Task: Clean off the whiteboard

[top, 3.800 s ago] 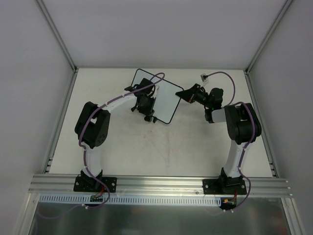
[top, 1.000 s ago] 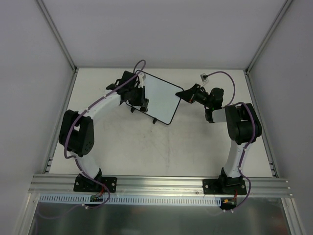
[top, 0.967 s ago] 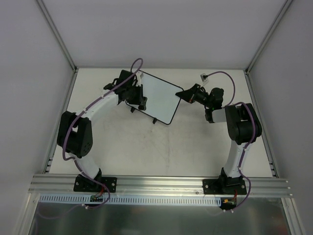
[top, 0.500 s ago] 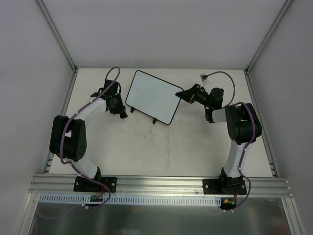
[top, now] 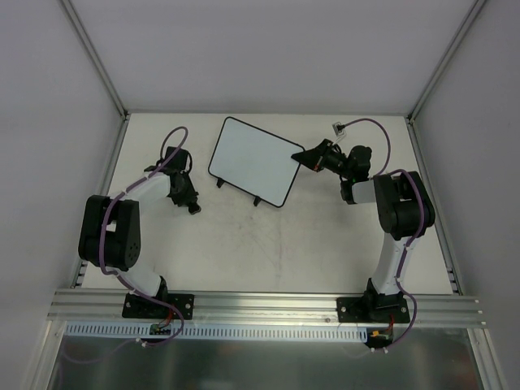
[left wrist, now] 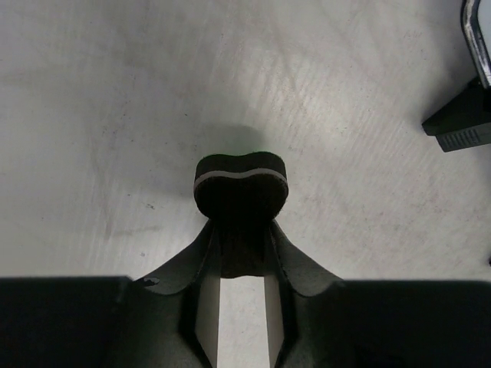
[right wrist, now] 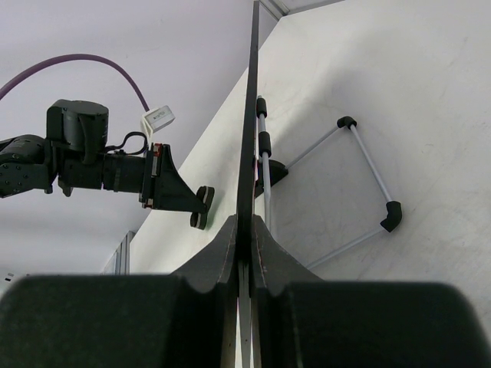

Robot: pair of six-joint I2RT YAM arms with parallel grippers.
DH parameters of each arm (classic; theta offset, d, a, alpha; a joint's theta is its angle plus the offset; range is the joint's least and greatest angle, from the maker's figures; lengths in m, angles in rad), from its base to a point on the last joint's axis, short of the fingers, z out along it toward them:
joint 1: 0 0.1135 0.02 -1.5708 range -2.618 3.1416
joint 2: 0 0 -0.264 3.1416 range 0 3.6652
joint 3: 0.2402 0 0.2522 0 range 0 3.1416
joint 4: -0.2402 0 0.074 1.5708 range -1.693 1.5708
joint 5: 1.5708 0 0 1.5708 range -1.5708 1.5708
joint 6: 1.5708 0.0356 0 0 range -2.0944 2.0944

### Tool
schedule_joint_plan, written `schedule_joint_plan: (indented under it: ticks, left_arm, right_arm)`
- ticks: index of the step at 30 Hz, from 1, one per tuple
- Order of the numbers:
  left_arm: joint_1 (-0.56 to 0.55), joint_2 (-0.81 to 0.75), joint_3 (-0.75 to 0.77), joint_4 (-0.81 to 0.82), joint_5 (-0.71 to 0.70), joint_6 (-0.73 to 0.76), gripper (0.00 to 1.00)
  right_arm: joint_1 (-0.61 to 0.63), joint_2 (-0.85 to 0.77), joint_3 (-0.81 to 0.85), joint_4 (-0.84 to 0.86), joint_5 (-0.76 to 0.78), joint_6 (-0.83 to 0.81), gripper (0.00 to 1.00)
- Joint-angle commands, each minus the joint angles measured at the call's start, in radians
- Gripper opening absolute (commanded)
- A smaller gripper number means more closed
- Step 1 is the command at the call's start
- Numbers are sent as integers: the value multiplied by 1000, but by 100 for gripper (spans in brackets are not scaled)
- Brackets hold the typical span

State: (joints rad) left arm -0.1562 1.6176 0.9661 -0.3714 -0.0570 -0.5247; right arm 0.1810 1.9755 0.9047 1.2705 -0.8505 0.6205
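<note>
The whiteboard point(top: 256, 161) stands tilted at the back middle of the table, and its face looks blank in the top view. My right gripper point(top: 305, 156) is shut on its right edge. In the right wrist view the board shows edge-on point(right wrist: 251, 115) between my shut fingers point(right wrist: 230, 245), with its wire stand point(right wrist: 360, 184) behind. My left gripper point(top: 192, 206) is left of the board and apart from it, low over the table. It is shut on a small black eraser with a white stripe point(left wrist: 240, 184). The board's corner point(left wrist: 479, 31) and a black foot point(left wrist: 460, 126) show at the far right.
A small white connector point(top: 340, 127) on a purple cable lies at the back right. Enclosure walls close the left, right and back sides. An aluminium rail point(top: 268, 305) runs along the near edge. The left arm and eraser point(right wrist: 201, 207) also show in the right wrist view.
My left gripper has moved off the whiteboard's face, leftward and toward the near side, still holding the eraser. The right arm and the board have not moved.
</note>
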Motion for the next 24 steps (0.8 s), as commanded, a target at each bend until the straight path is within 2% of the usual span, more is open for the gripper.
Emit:
schedule_joint_plan:
  ticks: [1,3,4,5,11,16,18,24]
  left_arm:
    - [1,-36,-3,6,6,-15,22]
    - [3,-38,-1,6,13,-9,41]
    - [3,-39,0,6,19,-8,54]
    - [3,-39,0,6,19,-9,59]
    - [3,-47,-4,6,11,-14,63]
    - [4,-55,-10,6,3,-15,70]
    - [4,-62,-15,8,-1,-21,70]
    - [4,-139,-40,25,-7,-37,74]
  right_arm:
    - [15,-66,17,260,-50,27,4]
    - [15,-66,17,260,-48,27,7]
    - [17,-67,17,262,-48,27,8]
    - [14,-69,17,260,-48,25,8]
    - [15,-70,14,260,-48,25,8]
    - [15,-70,13,260,-47,21,13]
    - [14,-69,13,260,-47,19,21]
    - [12,-66,11,260,-47,19,28]
